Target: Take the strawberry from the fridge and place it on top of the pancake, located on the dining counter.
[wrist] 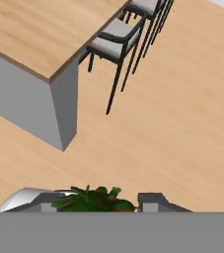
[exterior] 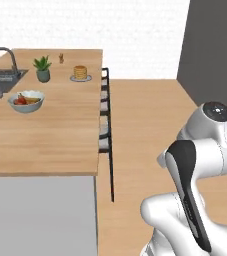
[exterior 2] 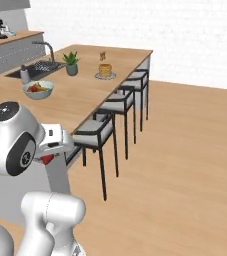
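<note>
Nearest thing: the green leaves of the strawberry (wrist: 94, 200) sit between the two finger tips of the pincer (wrist: 96, 202) in the hand view; a bit of red shows under the hand in the right base view.
Pincer state: closed on the strawberry, jaws partly apart around it.
Step in hand: I judge it is the carrying step, with the berry out of the fridge and on its way to the pancake (exterior 2: 105, 70).
Pancake place: far ahead of the pincer, on its grey plate at the far part of the dining surface (exterior 2: 85, 95), well apart from the berry.
Between them: a white fruit bowl (exterior 2: 38, 89), a small plant (exterior 2: 72, 63) and the stools (exterior 2: 102, 131) along the edge.
Next move: probably the base must come closer, then the arm must lift the berry above the surface and reach over the stack.
Arm pose: folded close to the base, the hand low beside the near corner of the surface and looking down at the wooden floor.
</note>
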### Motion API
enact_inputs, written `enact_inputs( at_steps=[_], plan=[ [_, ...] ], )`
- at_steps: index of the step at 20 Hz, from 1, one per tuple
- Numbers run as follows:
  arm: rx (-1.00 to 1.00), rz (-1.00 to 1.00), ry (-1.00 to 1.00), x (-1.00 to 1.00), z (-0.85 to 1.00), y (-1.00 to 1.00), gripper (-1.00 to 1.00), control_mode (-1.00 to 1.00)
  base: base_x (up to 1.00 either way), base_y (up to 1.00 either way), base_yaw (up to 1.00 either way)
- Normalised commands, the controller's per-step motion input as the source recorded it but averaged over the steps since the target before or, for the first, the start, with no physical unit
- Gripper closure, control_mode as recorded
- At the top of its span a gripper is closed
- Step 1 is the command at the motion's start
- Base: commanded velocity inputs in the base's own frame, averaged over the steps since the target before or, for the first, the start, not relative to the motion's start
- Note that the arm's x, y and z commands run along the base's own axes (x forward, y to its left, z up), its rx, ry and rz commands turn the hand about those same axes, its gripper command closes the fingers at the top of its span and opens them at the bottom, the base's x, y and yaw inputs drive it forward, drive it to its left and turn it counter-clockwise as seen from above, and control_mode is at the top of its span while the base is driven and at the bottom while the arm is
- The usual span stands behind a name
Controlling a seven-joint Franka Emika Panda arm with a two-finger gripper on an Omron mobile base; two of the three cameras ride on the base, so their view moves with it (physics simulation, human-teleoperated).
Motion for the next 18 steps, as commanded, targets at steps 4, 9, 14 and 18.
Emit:
enact_inputs(
  at_steps=[4,9,14,18],
  plan=[
    [0.00,0.00,0.00,0.00,0.00,0.00,1.00,1.00,0.99,-1.00,0.30],
    [0.00,0.00,0.00,0.00,0.00,0.00,1.00,1.00,1.00,-0.89,0.37],
    [0.00,0.00,0.00,0.00,0.00,0.00,1.00,1.00,1.00,-0.88,0.37],
    [0.00,0.00,0.00,0.00,0.00,0.00,1.00,1.00,1.00,-0.88,0.37]
  ],
)
